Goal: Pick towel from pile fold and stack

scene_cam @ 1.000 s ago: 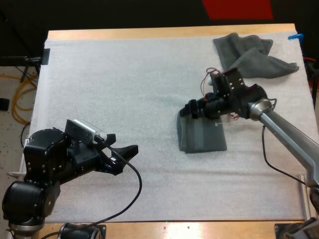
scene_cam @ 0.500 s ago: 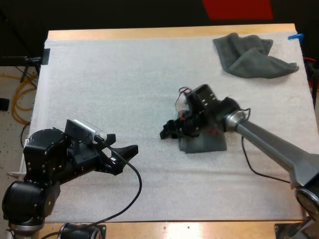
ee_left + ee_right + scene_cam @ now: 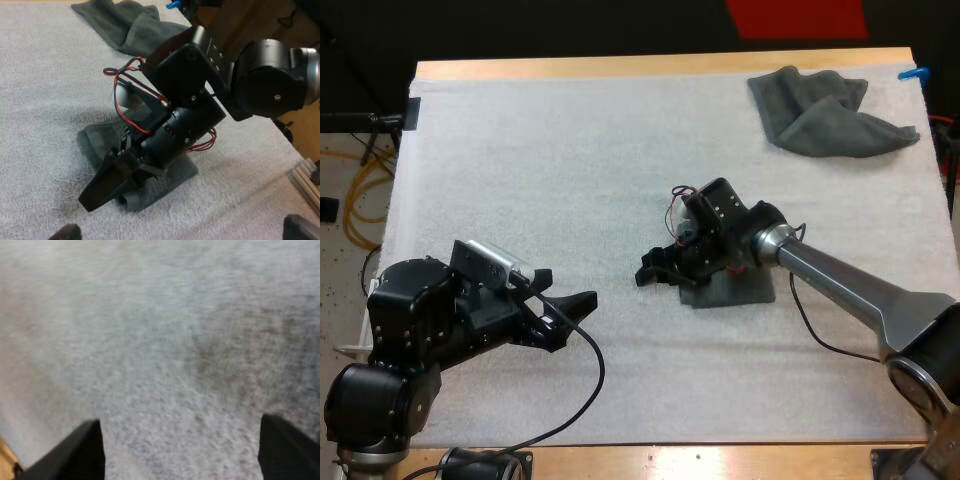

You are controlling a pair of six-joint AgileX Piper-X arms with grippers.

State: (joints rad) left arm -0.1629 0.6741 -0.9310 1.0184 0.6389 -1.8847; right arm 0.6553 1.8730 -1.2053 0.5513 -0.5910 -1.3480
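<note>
A folded dark grey-green towel point(image 3: 742, 290) lies flat near the middle of the white mat. My right gripper point(image 3: 655, 270) hangs low at the towel's left edge, pointing left past it. Its fingers point(image 3: 87, 447) stand wide apart with only bare mat between them, so it is open. In the left wrist view the right gripper sits over the folded towel point(image 3: 97, 145). A crumpled towel point(image 3: 830, 118) rests at the far right corner of the mat. My left gripper point(image 3: 565, 305) waits open at the near left, holding nothing.
The white mat point(image 3: 550, 160) covers nearly the whole wooden table. My right arm point(image 3: 850, 290) stretches across the mat's right side. The crumpled towel point(image 3: 125, 25) lies behind the right gripper, close to the table's edge.
My right gripper has swung from the folded towel's far edge leftward and toward me, ending at the towel's left edge. The left arm has stayed still.
</note>
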